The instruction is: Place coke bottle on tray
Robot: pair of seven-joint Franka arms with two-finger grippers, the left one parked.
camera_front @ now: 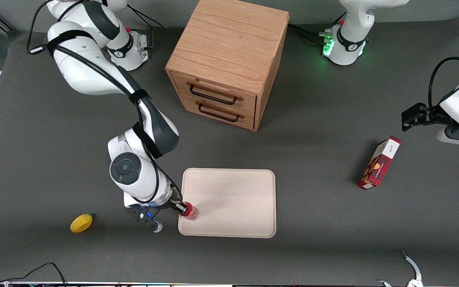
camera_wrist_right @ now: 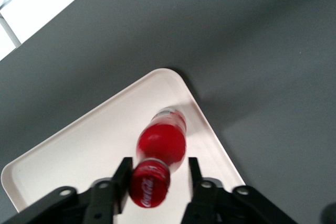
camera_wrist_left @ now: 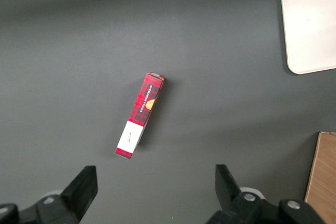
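Note:
The coke bottle (camera_front: 189, 210), with red cap and red label, stands on the cream-beige tray (camera_front: 233, 199), in the tray's corner nearest the front camera at the working arm's end. In the right wrist view the bottle (camera_wrist_right: 160, 142) rests on the tray (camera_wrist_right: 94, 145), with its red cap between the fingers. My right gripper (camera_front: 181, 207) is over that corner, around the bottle's top. Its jaws (camera_wrist_right: 157, 179) are open: one finger (camera_wrist_right: 124, 174) touches the cap, and the other finger (camera_wrist_right: 193, 174) stands apart from it with a gap.
A wooden two-drawer cabinet (camera_front: 229, 59) stands farther from the front camera than the tray. A yellow lemon (camera_front: 81, 223) lies toward the working arm's end. A red carton box (camera_front: 379, 162) lies toward the parked arm's end and also shows in the left wrist view (camera_wrist_left: 140, 115).

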